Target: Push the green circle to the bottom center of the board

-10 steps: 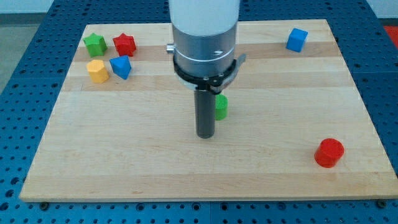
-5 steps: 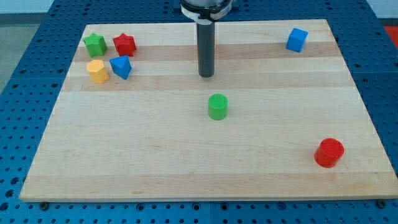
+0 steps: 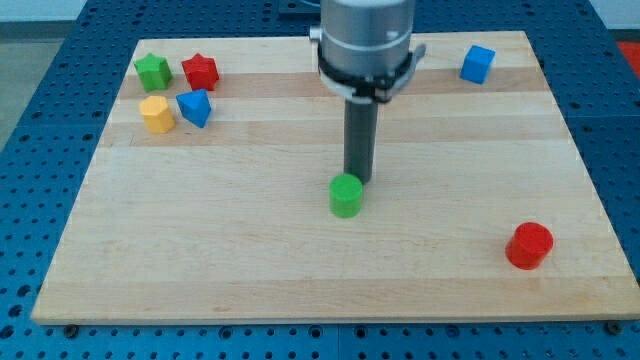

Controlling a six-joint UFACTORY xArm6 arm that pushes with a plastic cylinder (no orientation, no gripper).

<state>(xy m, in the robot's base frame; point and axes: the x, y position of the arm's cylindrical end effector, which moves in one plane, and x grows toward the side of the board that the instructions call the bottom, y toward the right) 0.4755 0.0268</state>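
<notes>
The green circle (image 3: 346, 196) is a short green cylinder standing near the middle of the wooden board (image 3: 200, 250). My tip (image 3: 358, 181) is right behind it, at its upper right edge, touching or nearly touching it. The rod hangs from the grey arm body at the view's top centre.
A green block (image 3: 153, 71), a red star-like block (image 3: 200, 72), a yellow block (image 3: 157, 114) and a blue block (image 3: 194, 106) cluster at the upper left. A blue cube (image 3: 478, 64) sits at the upper right. A red cylinder (image 3: 529, 245) stands at the lower right.
My tip went from beside the green circle up toward the view's top, then came back down to just behind it. The green circle has shifted toward the view's bottom.
</notes>
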